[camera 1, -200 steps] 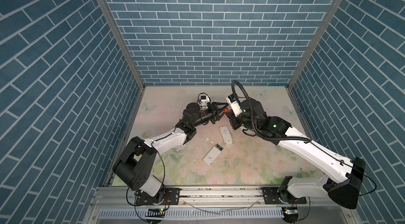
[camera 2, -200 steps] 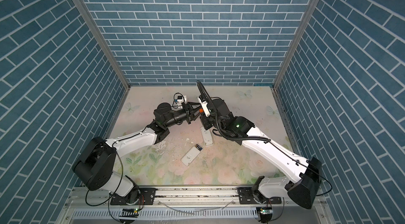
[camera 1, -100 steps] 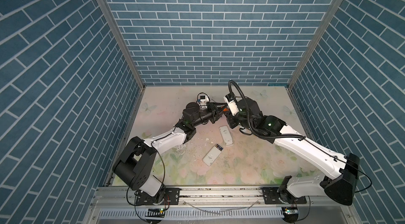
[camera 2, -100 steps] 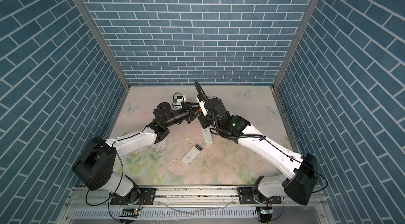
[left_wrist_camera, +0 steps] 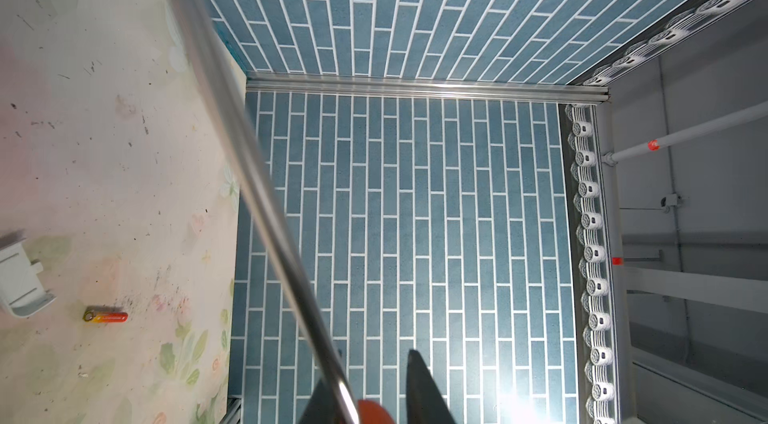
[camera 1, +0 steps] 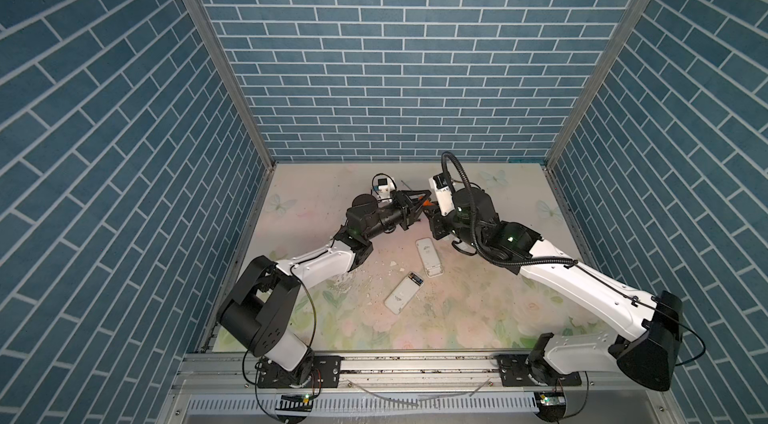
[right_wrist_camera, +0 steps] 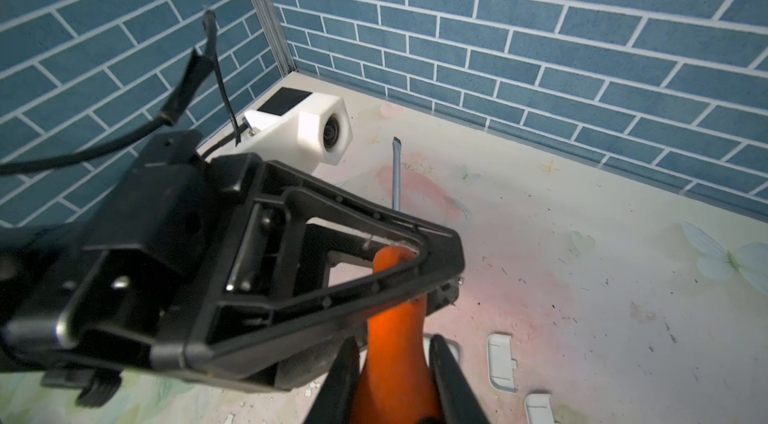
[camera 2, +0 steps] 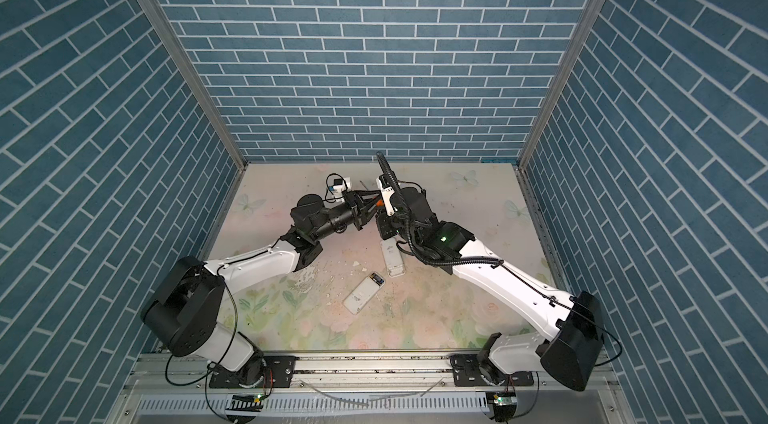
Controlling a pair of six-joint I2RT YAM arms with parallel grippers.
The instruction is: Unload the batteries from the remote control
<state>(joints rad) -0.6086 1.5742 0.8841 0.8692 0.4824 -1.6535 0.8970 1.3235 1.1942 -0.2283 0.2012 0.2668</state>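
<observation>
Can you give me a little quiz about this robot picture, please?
1. Pick one: the left gripper and right gripper both grip A a remote, B the screwdriver, C a battery.
2. True or false: the orange battery sits inside a remote.
3. How many white remotes lie on the table?
Key: 1 B. 2 False, it lies loose on the table. 3 Two.
</observation>
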